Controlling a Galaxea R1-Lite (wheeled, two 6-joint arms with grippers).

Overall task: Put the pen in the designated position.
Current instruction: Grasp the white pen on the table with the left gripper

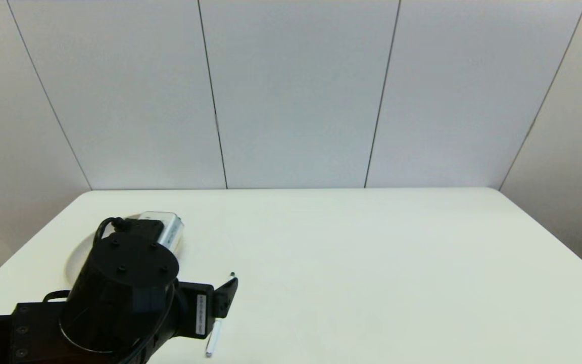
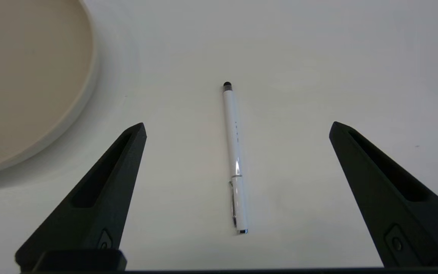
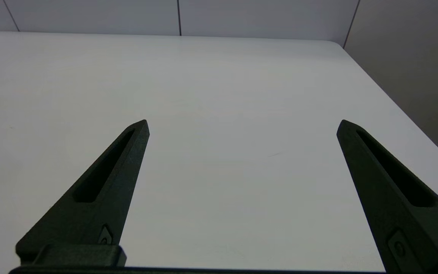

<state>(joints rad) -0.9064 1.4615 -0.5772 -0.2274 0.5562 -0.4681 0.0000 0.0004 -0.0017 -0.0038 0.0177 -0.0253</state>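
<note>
- I have the white table (image 1: 372, 263) filling my head view, with grey wall panels (image 1: 296, 91) behind it.
- My left arm (image 1: 119, 293) hangs over the near left part of the table, above the pen.
- The beige oval dish (image 2: 25, 83) lies on the table to the left of the pen, apart from it and partly hidden under my arm in the head view.
- My left gripper (image 2: 237, 127) is spread wide, one finger on either side of the pen and neither touching it.
- My right gripper (image 3: 243, 125) is also spread wide, holding nothing, over bare tabletop.
- The pen (image 2: 235, 160) lies flat on the white tabletop, dark tip pointing away from me.
</note>
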